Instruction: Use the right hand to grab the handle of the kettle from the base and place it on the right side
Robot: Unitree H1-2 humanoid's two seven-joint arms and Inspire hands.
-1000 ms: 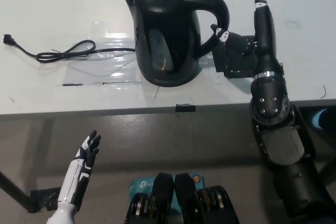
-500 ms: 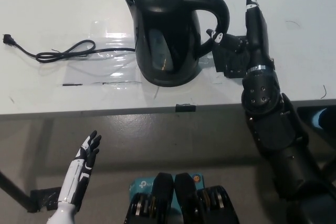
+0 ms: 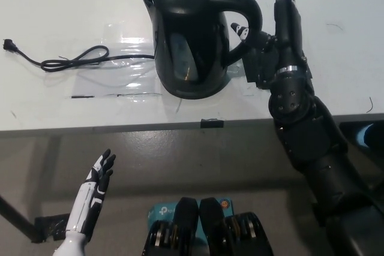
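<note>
the black right hand has slid in toward nine o'clock over the last second, fingers spread, thumb now reaching into the loop of the handle but not closed on it. the kettle sits unlifted on the white table. the grasp looks close. the white left hand rests at seven o'clock, fingers spread.

White table fills the upper half of frame; its front edge runs left to right across mid-frame. Black power cord lies curled at upper left, plug end near the left border. A small dark clip or tab, possibly tape, sits on the table edge at centre; grey floor below.
</note>
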